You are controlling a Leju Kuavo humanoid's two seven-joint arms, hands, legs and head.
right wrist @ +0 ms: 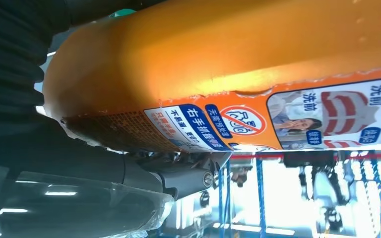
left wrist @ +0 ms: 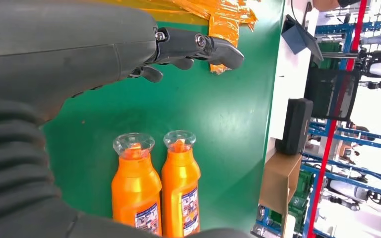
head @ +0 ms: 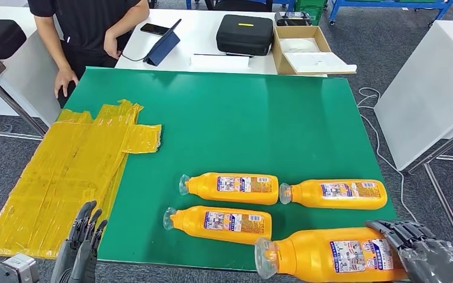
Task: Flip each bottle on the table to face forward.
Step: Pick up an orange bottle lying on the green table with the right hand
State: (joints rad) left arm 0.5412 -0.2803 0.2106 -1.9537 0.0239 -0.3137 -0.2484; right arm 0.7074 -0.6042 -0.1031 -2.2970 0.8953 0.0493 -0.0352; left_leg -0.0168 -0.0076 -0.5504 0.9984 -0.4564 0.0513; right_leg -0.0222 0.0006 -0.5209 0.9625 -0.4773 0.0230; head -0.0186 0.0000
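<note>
Several orange bottles with clear caps lie on their sides on the green mat (head: pixel 224 118), caps pointing left. One bottle (head: pixel 230 188) lies mid-mat, another (head: pixel 333 194) to its right, a third (head: pixel 217 223) nearer me. My right hand (head: pixel 422 253) grips the base end of the nearest bottle (head: pixel 324 254), held at the mat's front edge; its orange body (right wrist: pixel 218 64) and printed label show close up in the right wrist view. My left hand (head: pixel 81 247) hangs open at the front left over the yellow sheet, its fingers (left wrist: pixel 198 44) apart and holding nothing. Two bottles (left wrist: pixel 136 193) show beyond it.
A crumpled yellow plastic sheet (head: pixel 65 171) covers the mat's left side and hangs over the edge. A person (head: pixel 85 29) sits at the far left corner, one hand on the knee. Behind on a white table are a black case (head: pixel 245 34), a cardboard box (head: pixel 307 50) and a tablet (head: pixel 164 44).
</note>
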